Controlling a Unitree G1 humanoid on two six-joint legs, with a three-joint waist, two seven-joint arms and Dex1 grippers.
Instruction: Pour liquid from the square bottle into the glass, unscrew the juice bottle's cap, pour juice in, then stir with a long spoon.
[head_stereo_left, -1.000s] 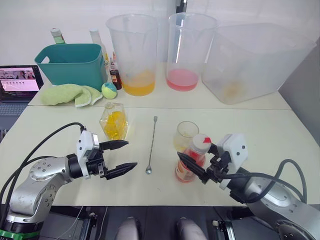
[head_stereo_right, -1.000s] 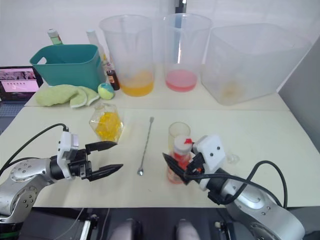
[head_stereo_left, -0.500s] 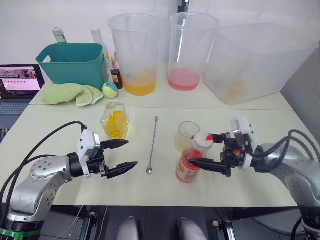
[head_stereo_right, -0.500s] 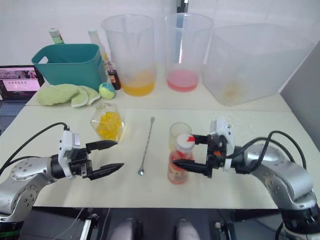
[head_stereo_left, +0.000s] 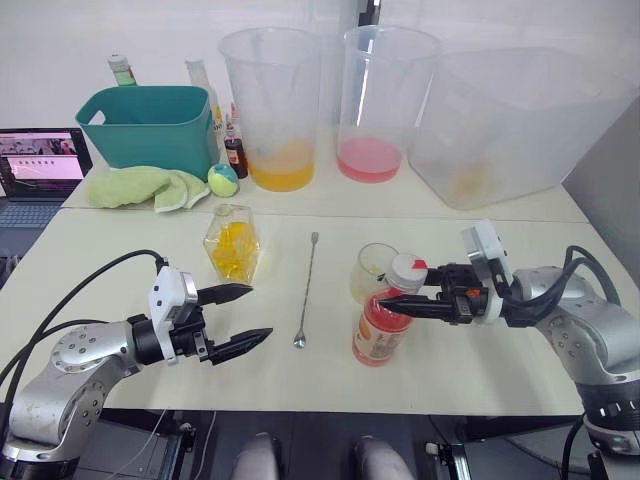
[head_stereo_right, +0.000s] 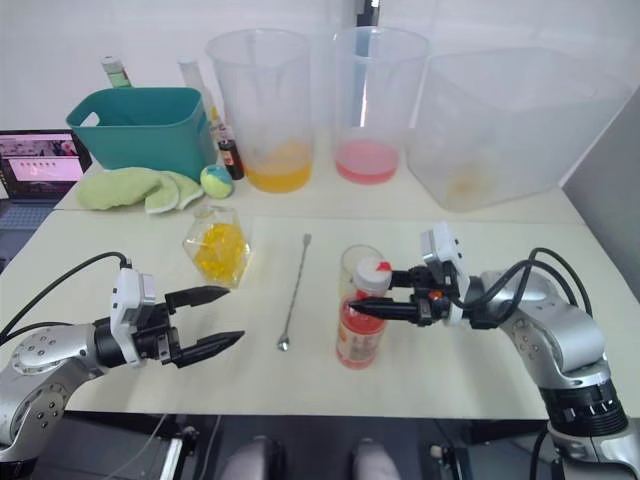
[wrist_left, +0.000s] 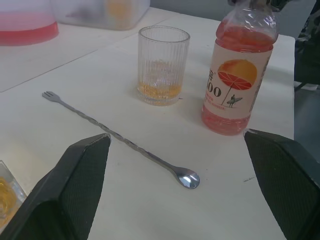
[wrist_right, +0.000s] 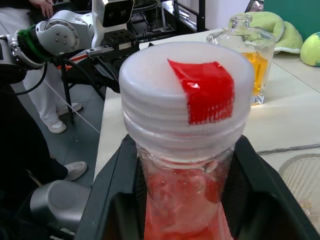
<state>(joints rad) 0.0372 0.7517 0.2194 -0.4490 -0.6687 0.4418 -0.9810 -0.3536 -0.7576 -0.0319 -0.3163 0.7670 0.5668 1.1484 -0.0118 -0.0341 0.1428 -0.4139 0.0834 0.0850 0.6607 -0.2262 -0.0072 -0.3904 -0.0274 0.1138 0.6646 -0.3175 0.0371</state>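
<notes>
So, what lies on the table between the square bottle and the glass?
The long spoon lies between the square bottle and the glass, touching neither, as the left eye view shows.

The juice bottle (head_stereo_left: 381, 325) stands upright, white cap (wrist_right: 186, 92) on, just in front of the glass (wrist_left: 163, 72), which holds a little yellow liquid. The long spoon (head_stereo_left: 304, 290) lies flat between them and the square bottle (head_stereo_left: 231, 243), seemingly uncapped.

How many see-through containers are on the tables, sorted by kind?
Big plastic buckets: 3
Drinking glass: 1
Square bottle: 1
Juice bottle: 1
Total: 6, leaving out the small bottles behind the teal bin, which are partly hidden.
</notes>
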